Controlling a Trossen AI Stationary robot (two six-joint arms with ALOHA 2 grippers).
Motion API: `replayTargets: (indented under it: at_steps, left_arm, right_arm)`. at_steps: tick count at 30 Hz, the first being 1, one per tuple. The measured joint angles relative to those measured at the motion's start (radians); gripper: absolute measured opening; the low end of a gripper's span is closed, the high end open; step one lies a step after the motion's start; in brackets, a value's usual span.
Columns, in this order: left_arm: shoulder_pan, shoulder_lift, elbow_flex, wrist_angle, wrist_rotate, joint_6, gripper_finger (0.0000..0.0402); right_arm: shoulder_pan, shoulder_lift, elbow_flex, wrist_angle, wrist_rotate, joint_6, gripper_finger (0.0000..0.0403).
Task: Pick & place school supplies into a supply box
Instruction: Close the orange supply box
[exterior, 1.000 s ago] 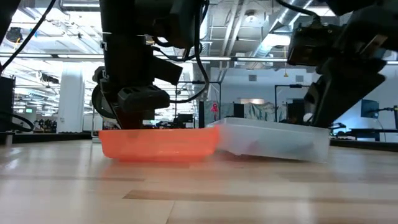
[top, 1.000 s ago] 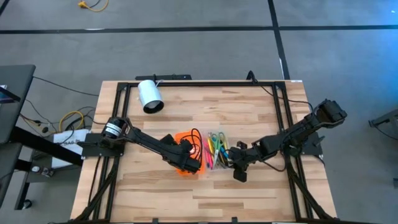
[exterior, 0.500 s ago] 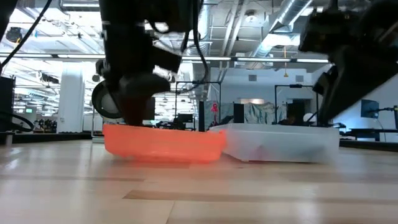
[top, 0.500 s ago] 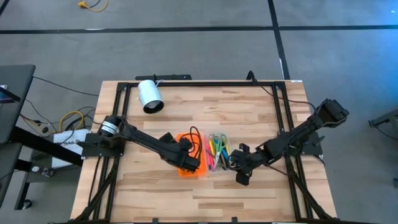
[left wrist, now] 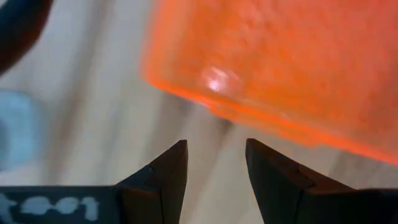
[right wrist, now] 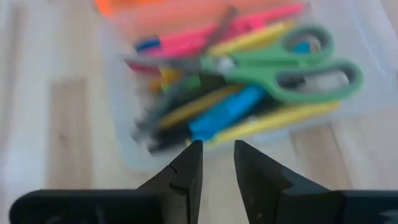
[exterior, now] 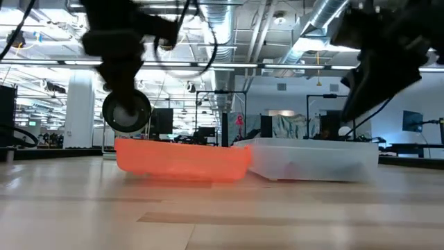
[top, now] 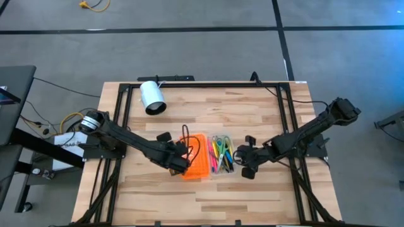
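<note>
The left gripper [top: 179, 158] sits low over the bench [top: 252, 120], just beside the outer long edge of the orange lid [top: 197, 156], its fingers [left wrist: 166, 174] spread a little with nothing between them; in its own wrist view the lid [left wrist: 292, 68] fills the space just ahead of the fingertips, apart from them. The right gripper [top: 244, 155] is on the other side, just beside the clear tray [top: 221, 171], its fingers [right wrist: 186, 165] standing slightly apart and holding nothing, their tips pointing at the near wall of the tray [right wrist: 134, 155]. The box lies open near the middle of the bench, lid and tray side by side and touching along one long edge; in the low view the lid [exterior: 182, 158] and the tray [exterior: 312, 160] both rest flat on the wood. Inside the tray lie the pens and pencils [top: 218, 154], a loose bundle of pink, yellow, green, blue and black sticks [right wrist: 205, 115], with the green-handled scissors [right wrist: 292, 71] on top of them. A white cylinder [top: 151, 97] lies on its side near the far left corner of the bench, well apart from the box.
</note>
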Motion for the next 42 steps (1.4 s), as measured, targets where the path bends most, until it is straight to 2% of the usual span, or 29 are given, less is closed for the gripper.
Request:
replayTargets:
  at_steps: [3, 6, 9, 14, 18, 21, 29, 35, 42]
  left_arm:
    - [-0.017, -0.038, -0.118, 0.120, 0.079, -0.048, 0.0153]
    - [-0.049, -0.076, -0.205, 0.214, 0.082, -0.129, 0.0153]
    - [-0.080, -0.095, -0.267, 0.282, 0.086, -0.141, 0.0153]
    - [-0.108, -0.094, -0.363, 0.404, 0.107, -0.132, 0.0153]
    - [-0.109, -0.094, -0.427, 0.551, 0.101, -0.102, 0.0153]
    - [-0.104, -0.094, -0.465, 0.650, 0.107, -0.065, 0.0153]
    - [-0.068, -0.098, -0.534, 0.786, 0.123, 0.006, 0.0153]
    - [-0.023, -0.098, -0.544, 0.804, 0.169, 0.054, 0.0153]
    - [-0.017, -0.096, -0.545, 0.814, 0.167, 0.070, 0.0153]
  right_arm:
    - [-0.015, 0.003, 0.000, -0.079, 0.004, -0.028, 0.0086]
    - [-0.021, -0.003, 0.000, -0.157, 0.004, -0.046, 0.0086]
    - [-0.029, -0.004, -0.007, -0.208, 0.004, -0.088, 0.0086]
    - [-0.078, -0.004, -0.092, -0.050, -0.069, -0.135, 0.0086]
    - [-0.110, -0.004, -0.134, 0.027, -0.078, -0.137, 0.0086]
    - [-0.133, -0.004, -0.141, 0.036, -0.081, -0.159, 0.0086]
    - [-0.202, -0.001, -0.149, 0.055, -0.084, -0.252, 0.0086]
    - [-0.271, 0.057, -0.148, 0.103, -0.168, -0.323, 0.0086]
    - [-0.301, 0.155, -0.146, 0.195, -0.228, -0.328, 0.0086]
